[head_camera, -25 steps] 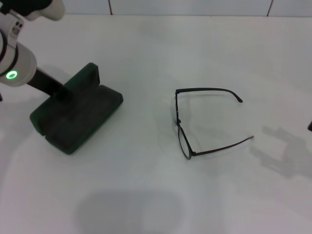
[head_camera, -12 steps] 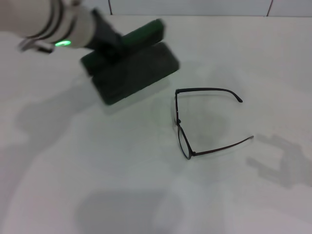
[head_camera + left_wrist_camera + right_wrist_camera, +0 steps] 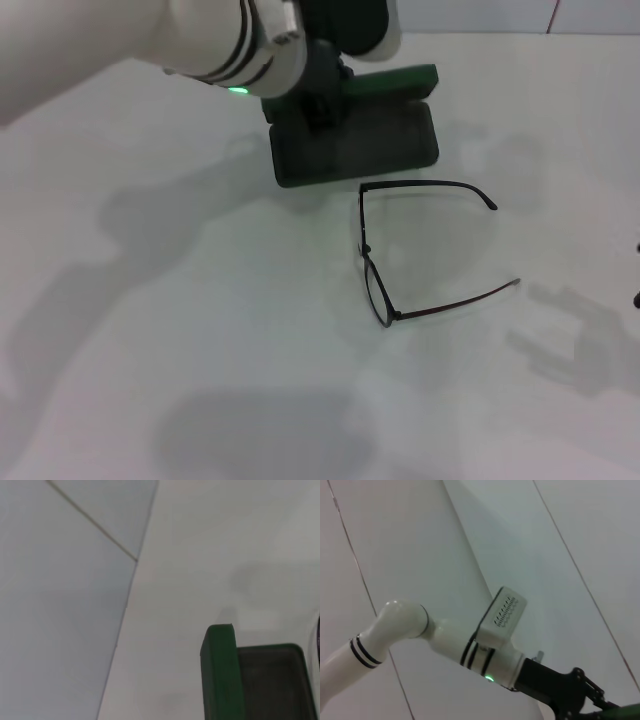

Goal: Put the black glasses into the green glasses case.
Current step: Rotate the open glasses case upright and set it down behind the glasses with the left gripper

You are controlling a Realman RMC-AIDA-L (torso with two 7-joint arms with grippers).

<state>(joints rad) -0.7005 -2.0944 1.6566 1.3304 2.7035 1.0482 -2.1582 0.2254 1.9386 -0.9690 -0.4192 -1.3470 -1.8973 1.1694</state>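
Two things show in the head view: the green glasses case (image 3: 355, 140), held above the white desk in the upper middle of the frame, and the black glasses (image 3: 420, 250), lying on the desk just below and right of it, near the centre. The case is open, its dark lining facing up and its bright green lid (image 3: 385, 80) standing along the far edge. The glasses rest unfolded, lenses toward the left, both temple arms stretched out toward the right — the upper one running just beside the case's near edge in this view.

The left gripper (image 3: 320, 100) reaches in from the upper left of the frame on its white arm, a green light glowing at the wrist, and its dark jaws pinch the left part of the case. The left wrist view shows the lid (image 3: 220, 675) edge-on and the lining (image 3: 272, 685) in the lower right corner.

Only a sliver of the right gripper (image 3: 637, 270) shows at the right edge of the head view — its jaws cannot be judged.
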